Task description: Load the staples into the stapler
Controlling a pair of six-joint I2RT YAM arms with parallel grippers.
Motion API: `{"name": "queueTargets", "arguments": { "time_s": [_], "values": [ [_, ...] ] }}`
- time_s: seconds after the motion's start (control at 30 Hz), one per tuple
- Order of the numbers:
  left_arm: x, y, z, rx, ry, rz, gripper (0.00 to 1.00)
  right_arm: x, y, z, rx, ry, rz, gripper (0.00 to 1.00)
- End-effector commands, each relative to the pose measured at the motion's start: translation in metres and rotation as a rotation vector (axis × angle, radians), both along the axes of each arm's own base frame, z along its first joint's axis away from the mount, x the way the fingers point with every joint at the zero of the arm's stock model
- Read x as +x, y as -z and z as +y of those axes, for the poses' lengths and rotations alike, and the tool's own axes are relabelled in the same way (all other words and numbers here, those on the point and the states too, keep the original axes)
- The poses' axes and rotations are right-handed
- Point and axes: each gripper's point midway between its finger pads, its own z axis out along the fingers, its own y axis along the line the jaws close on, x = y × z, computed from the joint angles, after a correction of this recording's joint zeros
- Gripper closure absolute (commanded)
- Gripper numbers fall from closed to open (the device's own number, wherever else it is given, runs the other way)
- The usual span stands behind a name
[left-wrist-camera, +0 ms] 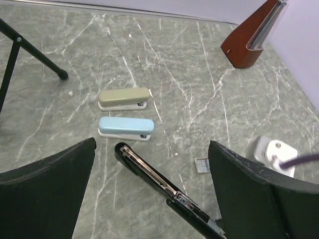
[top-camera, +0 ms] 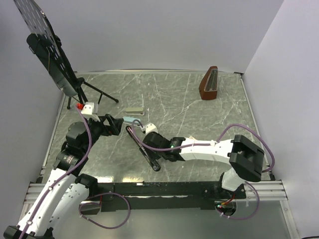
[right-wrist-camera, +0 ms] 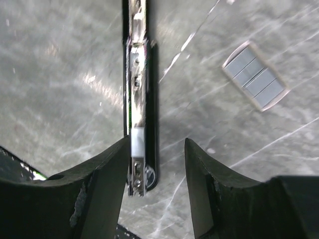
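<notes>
Loading seems under way: the stapler (right-wrist-camera: 142, 99) lies open flat beneath the right gripper's (right-wrist-camera: 157, 147) half-parted, empty jaws, the left gripper (left-wrist-camera: 152, 144) gapes wide by its far end, and a strip of staples already lies in the stapler, the rest boxed just beside it.

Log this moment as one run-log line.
stapler: opened flat, rail exposed | right gripper: open, astride stapler | left gripper: open, empty | staple box: apart from stapler, ungripped
</notes>
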Motion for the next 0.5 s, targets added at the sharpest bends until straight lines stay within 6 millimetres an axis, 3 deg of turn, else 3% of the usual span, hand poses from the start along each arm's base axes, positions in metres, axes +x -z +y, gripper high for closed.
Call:
{"name": "queueTargets", "arguments": {
  "time_s": [0.0,0.23,0.47],
  "values": [
    [0.0,-0.02,-0.001,-0.026,0.004,-0.051,0.01,0.018,-0.013,0.013,0.015,0.024,-0.025,0.45],
    [0.0,-0.02,0.0,-0.019,0.005,-0.051,0.01,0.021,-0.01,0.024,0.003,-0.007,-0.017,0.45],
    [0.0,-0.021,0.0,-0.019,0.005,-0.055,0.01,0.02,0.002,0.023,-0.033,-0.006,0.004,0.45]
  ]
}}
